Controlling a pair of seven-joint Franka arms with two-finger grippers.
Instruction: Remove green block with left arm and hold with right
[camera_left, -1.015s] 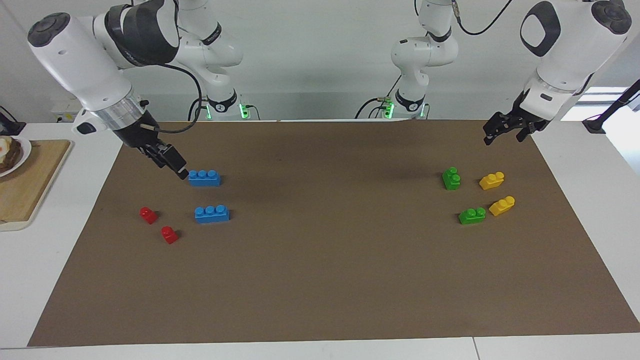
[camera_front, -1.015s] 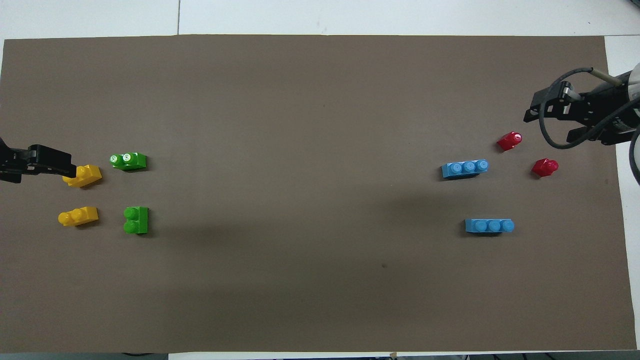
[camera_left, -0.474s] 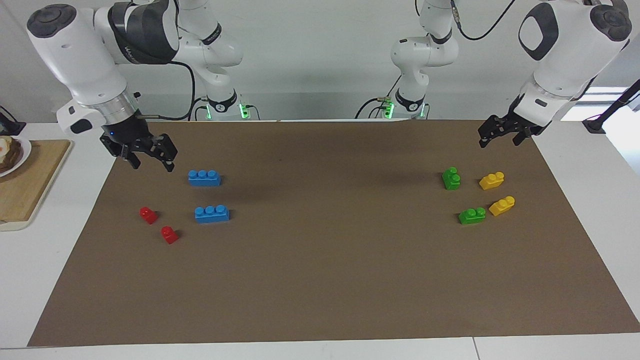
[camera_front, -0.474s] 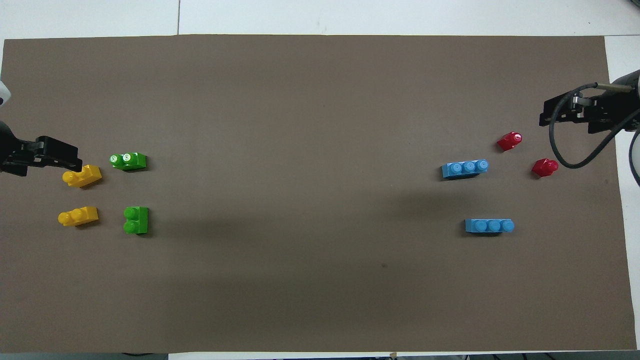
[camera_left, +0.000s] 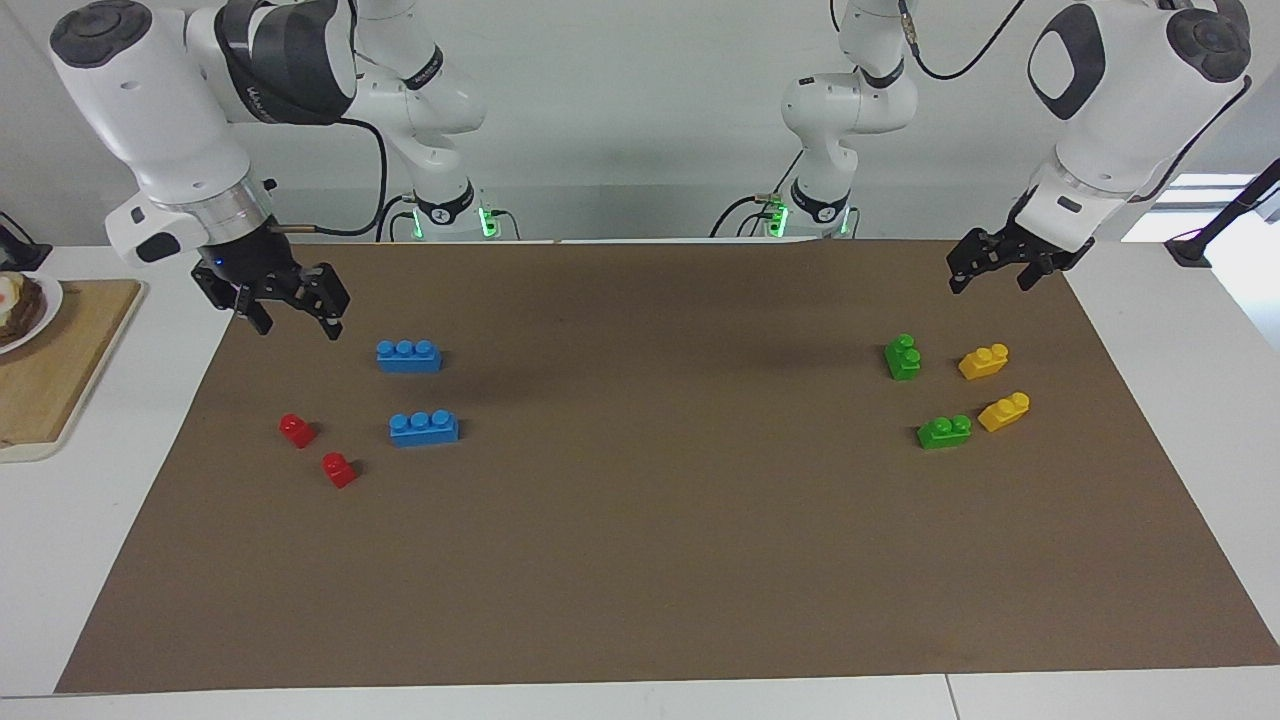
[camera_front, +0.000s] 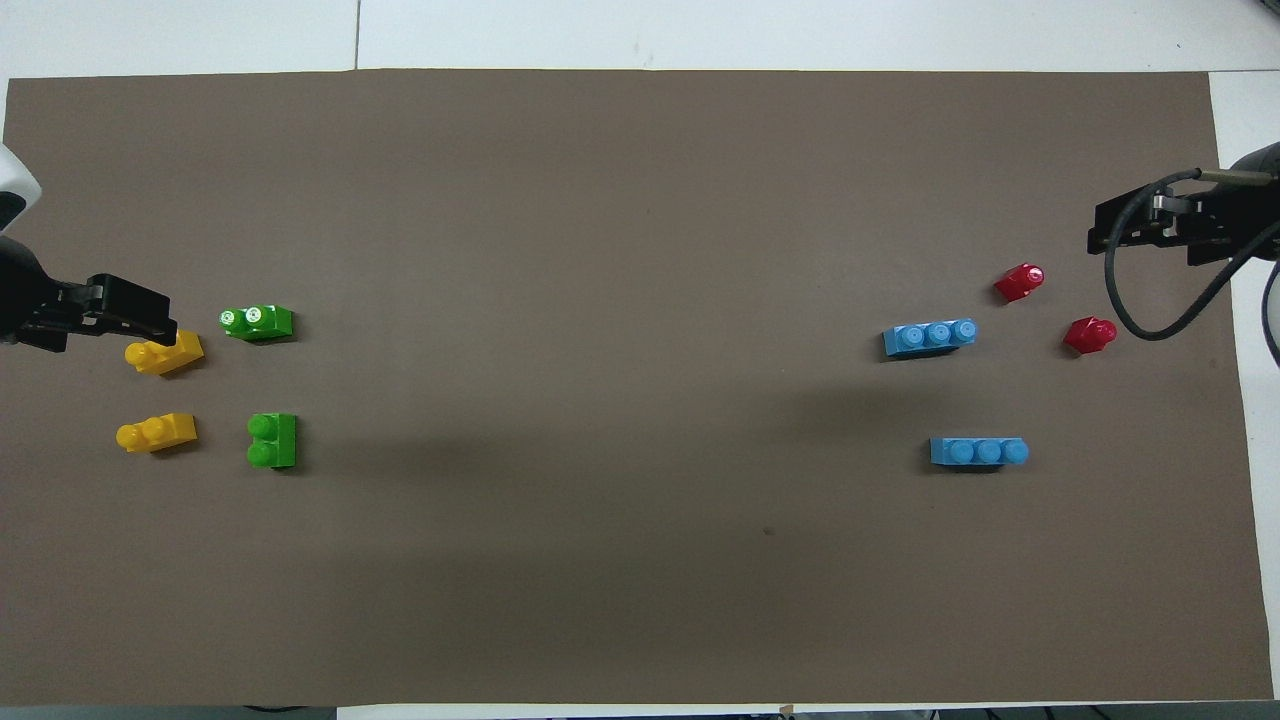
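Two small bright green plastic bricks with two round studs each, both on the brown paper mat (camera_left: 640, 560) toward the left arm's end of the table (camera_left: 1180, 330). I can't tell which is the task's one. The green brick nearer the robots (camera_left: 902, 357) (camera_front: 271, 440) sits just beside a yellow two-stud brick (camera_left: 984, 361) (camera_front: 155, 432). The green brick farther from the robots (camera_left: 944, 431) (camera_front: 256, 321) sits just beside a second yellow brick (camera_left: 1005, 411) (camera_front: 165, 351). Neither is held or touched.

I see the left hand (camera_left: 985, 270) (camera_front: 125, 320) released, fingers apart, raised over the mat near the yellow bricks. Overhead it overlaps the second yellow brick; the facing view shows it clear above.

The right hand (camera_left: 292, 315) (camera_front: 1150, 225) is spread, grasping nothing, up over the mat edge at the right arm's end. Only the facing view shows the gap between its fingers.
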